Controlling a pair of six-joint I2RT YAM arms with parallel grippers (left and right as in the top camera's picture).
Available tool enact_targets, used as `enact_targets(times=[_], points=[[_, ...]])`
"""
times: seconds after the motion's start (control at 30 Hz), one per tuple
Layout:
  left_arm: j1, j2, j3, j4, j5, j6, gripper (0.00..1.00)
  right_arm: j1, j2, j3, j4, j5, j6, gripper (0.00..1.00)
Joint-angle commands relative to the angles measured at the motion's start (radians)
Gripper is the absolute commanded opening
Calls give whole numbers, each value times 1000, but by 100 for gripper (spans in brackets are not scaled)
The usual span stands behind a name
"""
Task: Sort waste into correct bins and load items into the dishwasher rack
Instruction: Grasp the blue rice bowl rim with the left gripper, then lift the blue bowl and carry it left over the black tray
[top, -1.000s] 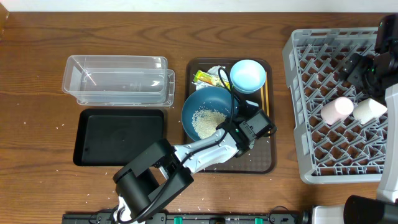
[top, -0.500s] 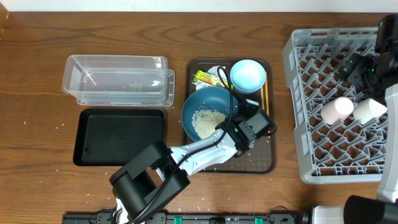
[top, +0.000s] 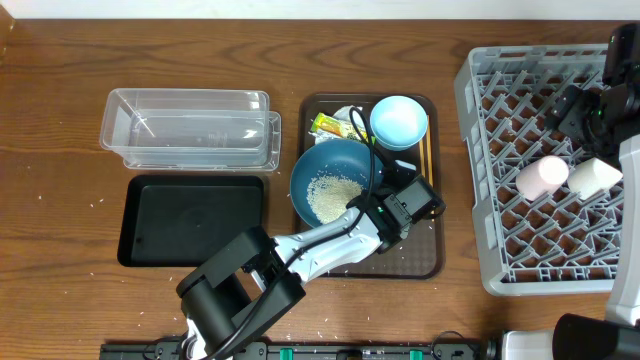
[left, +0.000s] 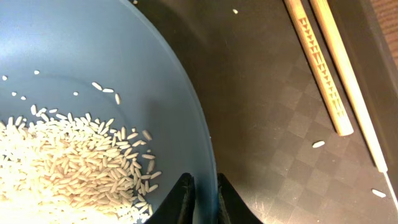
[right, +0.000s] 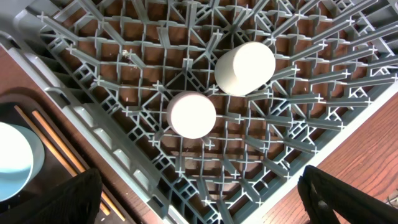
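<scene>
Left wrist view: at 6 o'clock our left end effector (left: 205, 198) is clenched on the rim of the large dark-blue bowl (left: 93, 62), one finger inside, one outside. The bowl sits on the brown tray (left: 267, 137), with the chopsticks (left: 317, 68) at 2 o'clock. We judge it stiff, smooth and weighted with loose rice (left: 68, 174), so this rim pinch could slip; we would carry it level. Farthest, our right end effector (right: 202, 186) gapes empty over the dishwasher rack (right: 106, 134).
</scene>
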Motion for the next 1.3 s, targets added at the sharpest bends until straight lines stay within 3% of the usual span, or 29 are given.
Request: enact_targets(times=[0.0,0.13,0.3,0.63,0.77,1.0,1.27], points=[[-3,-39,-2,-6,-17,-3,13,-5,0,7,0,6,0,99],[-14,-85,-2,-9,-17,-3,6,-5,0,7,0,6,0,99],[-31,-179,-2,-25,-17,-4,6,-5,0,7,0,6,0,99],[-31,-346,-2,-205,-17,-12,6,-5,0,7,0,6,0,99],[-24,-421,-2,-290,-17,-78,6,-5,0,7,0,6,0,99],[40,-566,-2,-396,-5,-117,6,-5,0,7,0,6,0,99],[191,-665,-2,-457,167,-123,6,-5,0,7,0,6,0,99]])
